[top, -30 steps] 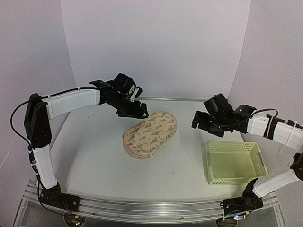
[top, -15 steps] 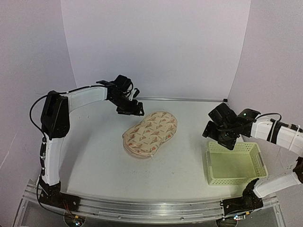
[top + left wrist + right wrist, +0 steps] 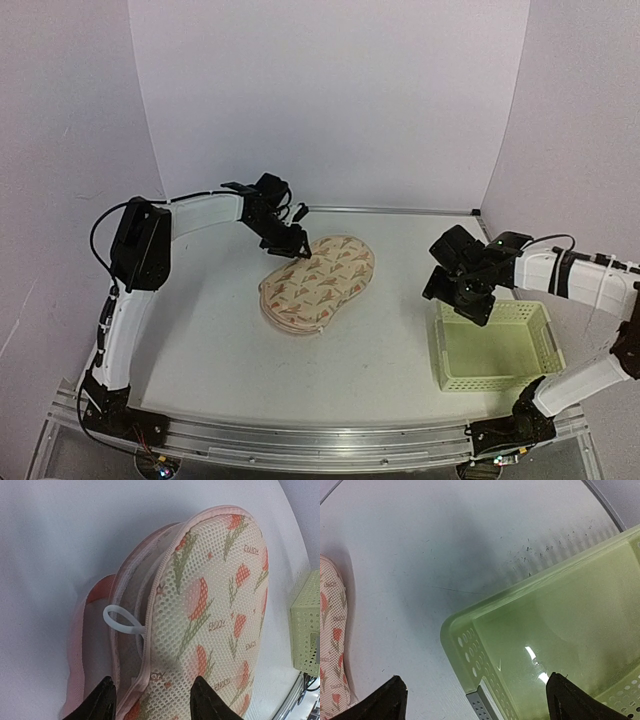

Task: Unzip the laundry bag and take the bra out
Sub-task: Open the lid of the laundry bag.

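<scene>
From the top camera, you have the laundry bag (image 3: 318, 283) lying flat in the middle of the tabletop (image 3: 200, 320), its long axis running from about 7 to 1 o'clock. Your left claw (image 3: 297, 247) sits at the bag's 11 o'clock edge, low over the fabric. From this angle you cannot tell whether it touches. The yellow-green basket (image 3: 441, 352) stands at roughly 4 o'clock from the bag, well apart from it. Your right claw (image 3: 456, 300) hangs over the basket's 11 o'clock corner.

In the left wrist view, the two dark fingertips (image 3: 102, 700) are moderately spread and hold nothing. The bag's zipped edge runs up between them toward 12 o'clock. A white loop (image 3: 122, 622) sticks out from that edge just ahead of the tips, pointing toward 9 o'clock. A pinkish layer shows beside it at 9 o'clock. It may be the bag's lower half, but the view does not settle that.

In the right wrist view, the fingers (image 3: 387, 700) are spread wide and empty. The basket's rounded corner lies between them, and a sliver of the printed bag shows at 8 o'clock.
</scene>
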Tool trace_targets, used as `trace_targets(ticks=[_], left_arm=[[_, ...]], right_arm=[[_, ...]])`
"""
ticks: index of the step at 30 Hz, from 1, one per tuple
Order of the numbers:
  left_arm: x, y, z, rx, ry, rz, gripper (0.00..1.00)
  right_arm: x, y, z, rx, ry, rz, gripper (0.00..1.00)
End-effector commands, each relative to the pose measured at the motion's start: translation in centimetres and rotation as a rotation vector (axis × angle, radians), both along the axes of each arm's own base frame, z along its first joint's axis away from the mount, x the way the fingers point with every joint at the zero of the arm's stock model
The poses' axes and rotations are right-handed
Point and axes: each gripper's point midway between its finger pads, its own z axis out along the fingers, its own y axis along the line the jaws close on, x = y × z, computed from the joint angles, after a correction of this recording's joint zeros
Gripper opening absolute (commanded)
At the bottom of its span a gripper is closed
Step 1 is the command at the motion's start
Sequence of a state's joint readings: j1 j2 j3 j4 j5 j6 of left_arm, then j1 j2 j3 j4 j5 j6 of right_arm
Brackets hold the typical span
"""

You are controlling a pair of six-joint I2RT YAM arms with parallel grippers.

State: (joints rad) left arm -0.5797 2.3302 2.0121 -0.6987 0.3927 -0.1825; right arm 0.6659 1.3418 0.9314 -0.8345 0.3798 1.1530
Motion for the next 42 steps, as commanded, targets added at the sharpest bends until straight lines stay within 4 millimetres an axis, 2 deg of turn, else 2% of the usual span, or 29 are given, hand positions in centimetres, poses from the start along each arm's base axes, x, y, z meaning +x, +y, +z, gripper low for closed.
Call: trace_targets(ticks=[1, 7, 11, 18, 23, 32, 35, 38, 42], left_arm=[[0.9, -1.3, 1.3, -0.05, -0.029, -0.026, 0.37], [1.1, -1.3, -0.1, -0.044, -0.007, -0.022, 0.18], [1.2, -0.9, -0.3, -0.031, -0.008, -0.012, 0.0], [0.4, 1.3, 0.4, 0.028, -0.03, 0.025, 0.0], [-0.6, 3.5, 0.2, 0.09, -0.027, 0.084, 0.0], [-3.9, 7.1, 0.2, 0.127, -0.014, 0.177, 0.0], [-5.0, 8.5, 1.0, 0.137, -0.029, 0.208, 0.0], [-6.1, 9.5, 2.9, 0.125, -0.057, 0.227, 0.0], [-7.1, 9.9, 6.0, 0.077, -0.093, 0.234, 0.0]], right_arm=[[0.7, 0.2, 0.7, 0.009, -0.02, -0.016, 0.98], [0.8, 0.3, 0.8, 0.009, -0.019, -0.01, 0.98], [0.9, 0.3, 0.8, 0.005, -0.019, -0.004, 0.98], [1.2, 0.7, 0.6, -0.008, -0.005, 0.016, 0.98], [1.7, 1.3, 0.7, -0.008, 0.001, 0.037, 0.98], [2.5, 1.8, 1.3, -0.025, -0.01, 0.08, 0.98], [2.6, 2.0, 1.2, -0.025, -0.005, 0.081, 0.98], [2.7, 2.1, 1.1, -0.026, -0.001, 0.088, 0.98], [2.8, 2.2, 1.2, -0.028, 0.0, 0.096, 0.98]])
